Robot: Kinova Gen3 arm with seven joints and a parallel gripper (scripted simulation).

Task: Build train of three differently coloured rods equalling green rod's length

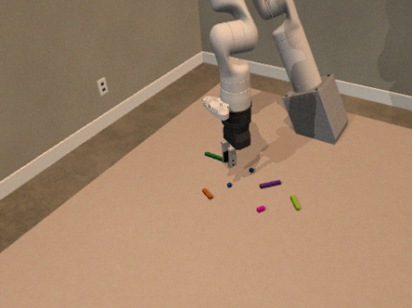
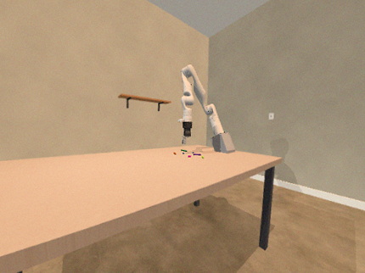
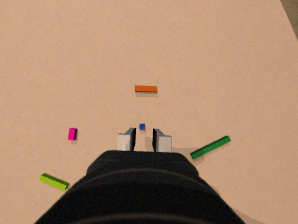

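My gripper (image 1: 229, 161) hangs a little above the table with its fingers apart and nothing between them. In the wrist view a small blue rod (image 3: 142, 127) lies on the table just beyond the fingertips, apart from them. It also shows in the top view (image 1: 229, 185). A second blue rod (image 1: 251, 170) lies to its right. The green rod (image 1: 214, 156) lies flat to the right of the fingers in the wrist view (image 3: 210, 147). The orange rod (image 1: 207, 193), purple rod (image 1: 270, 184), magenta rod (image 1: 260, 209) and lime rod (image 1: 294, 202) lie scattered and apart from each other.
The arm's grey base block (image 1: 316, 111) stands at the back right of the table. In the exterior view the rods (image 2: 190, 155) form a small cluster near the table's far end. A wall shelf (image 2: 144, 99) hangs behind the table.
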